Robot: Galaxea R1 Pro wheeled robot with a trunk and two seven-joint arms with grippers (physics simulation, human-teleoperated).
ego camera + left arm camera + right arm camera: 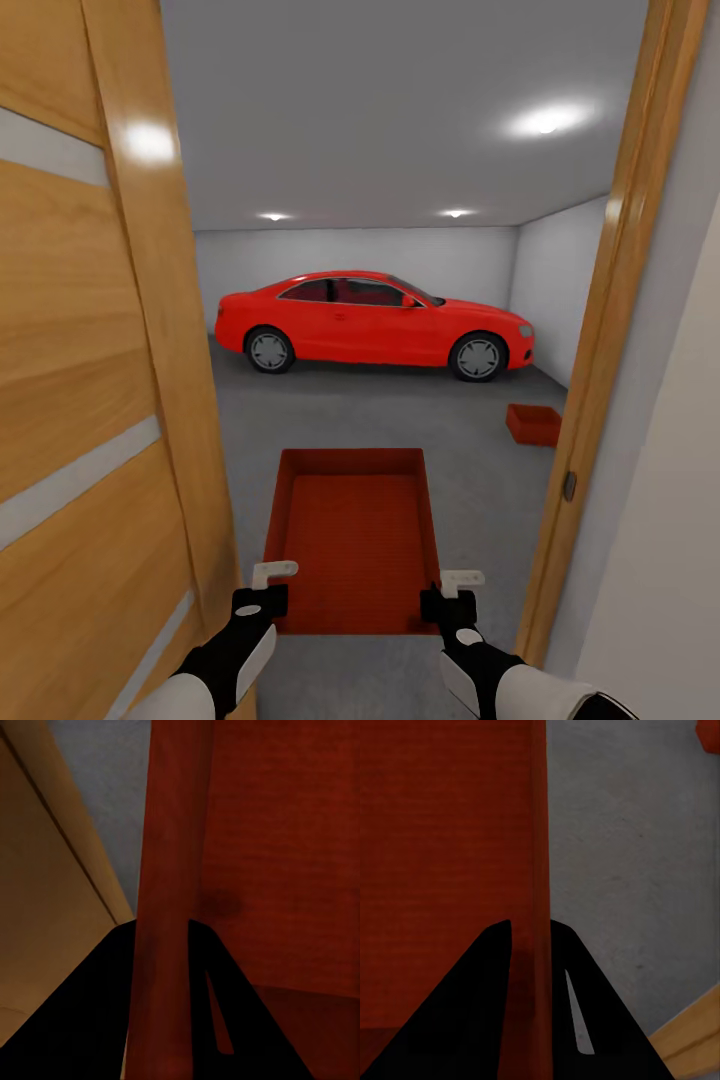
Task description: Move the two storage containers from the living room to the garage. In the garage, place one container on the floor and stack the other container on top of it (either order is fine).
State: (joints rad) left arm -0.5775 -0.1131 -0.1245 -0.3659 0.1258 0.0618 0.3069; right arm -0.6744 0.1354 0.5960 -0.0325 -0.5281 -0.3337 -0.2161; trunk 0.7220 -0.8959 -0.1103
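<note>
Two storage containers: carried container (pixel 352 535) at doorway, held out over garage floor (pixel 400 410); second container (pixel 533 424) resting on floor by right wall, near red car (pixel 375 320). Left gripper (pixel 272 588) and right gripper (pixel 450 592) each pinching side wall. Risk: clipping open door (pixel 90 400) or door frame (pixel 600 340), twisting thin walls loose from grip.

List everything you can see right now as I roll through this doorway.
storage container: 1, orange-red, carried between both grippers in the doorway
second storage container: 1, orange-red, on the garage floor near the right wall
car: 1, red, at the far wall
garage floor: 1, dark grey
ceiling lights: 3, white
door: 1, wood, open at left
door frame: 1, wood, right
left gripper: 1, black, clamping the container's left wall
right gripper: 1, black, clamping its right wall
</note>
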